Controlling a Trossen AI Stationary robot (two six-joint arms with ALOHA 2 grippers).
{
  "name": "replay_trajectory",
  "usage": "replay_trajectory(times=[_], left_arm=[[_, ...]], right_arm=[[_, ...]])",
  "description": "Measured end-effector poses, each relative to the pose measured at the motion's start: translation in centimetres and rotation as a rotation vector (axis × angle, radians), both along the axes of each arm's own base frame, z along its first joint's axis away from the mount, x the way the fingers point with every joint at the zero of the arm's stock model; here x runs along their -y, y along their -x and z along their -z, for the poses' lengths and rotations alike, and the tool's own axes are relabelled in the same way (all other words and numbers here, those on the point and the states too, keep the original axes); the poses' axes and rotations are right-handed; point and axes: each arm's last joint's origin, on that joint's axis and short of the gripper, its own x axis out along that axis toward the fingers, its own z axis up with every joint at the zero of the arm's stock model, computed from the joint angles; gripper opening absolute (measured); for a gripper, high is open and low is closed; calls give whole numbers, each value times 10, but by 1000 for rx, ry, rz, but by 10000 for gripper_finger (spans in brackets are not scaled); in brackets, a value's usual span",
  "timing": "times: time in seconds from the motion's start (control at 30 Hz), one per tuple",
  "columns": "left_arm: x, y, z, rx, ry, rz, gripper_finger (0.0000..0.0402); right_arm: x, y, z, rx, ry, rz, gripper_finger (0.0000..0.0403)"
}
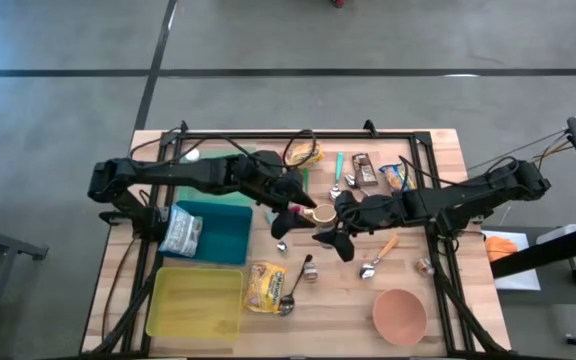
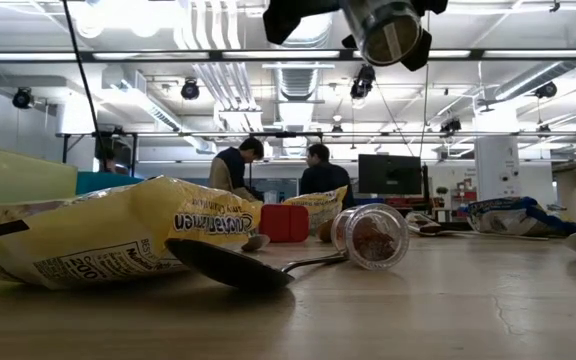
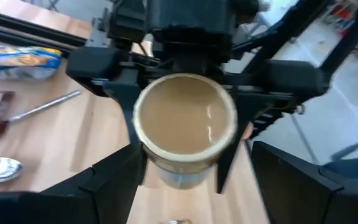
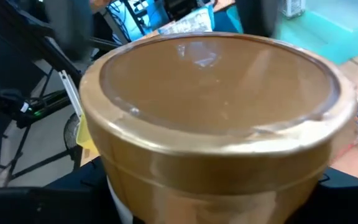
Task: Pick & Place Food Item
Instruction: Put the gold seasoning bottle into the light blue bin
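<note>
A clear jar with a tan lid hangs high above the middle of the table, lid up. My right gripper comes from the table's right and is shut on it; in the right wrist view the lid fills the picture. My left gripper faces it from the table's left. It is open, its fingers standing wide on either side of the jar without touching. From table height the jar shows near the top edge of the picture. My right gripper pinches the jar's wall below the lid between its two fingers, one on each side. The fingers come nearly level from the table's right, slanting a little down. The jar stands upright in the hold, lifted clear of the table.
A teal bin and a yellow bin stand at the near left. A yellow noodle packet, spoons, a small spice jar and a pink bowl lie toward the near edge. Snack packets lie at the far side.
</note>
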Motion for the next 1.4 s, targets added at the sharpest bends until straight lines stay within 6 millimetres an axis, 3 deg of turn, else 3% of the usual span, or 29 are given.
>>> replay_trajectory(times=[1.17, 1.4], left_arm=[[7, -16, 1, 127, -15, 60, 310], [9, -14, 4, 100, -4, 86, 280]], right_arm=[[0, -7, -7, 105, 17, -29, 266], [-4, -20, 3, 107, -3, -51, 266]])
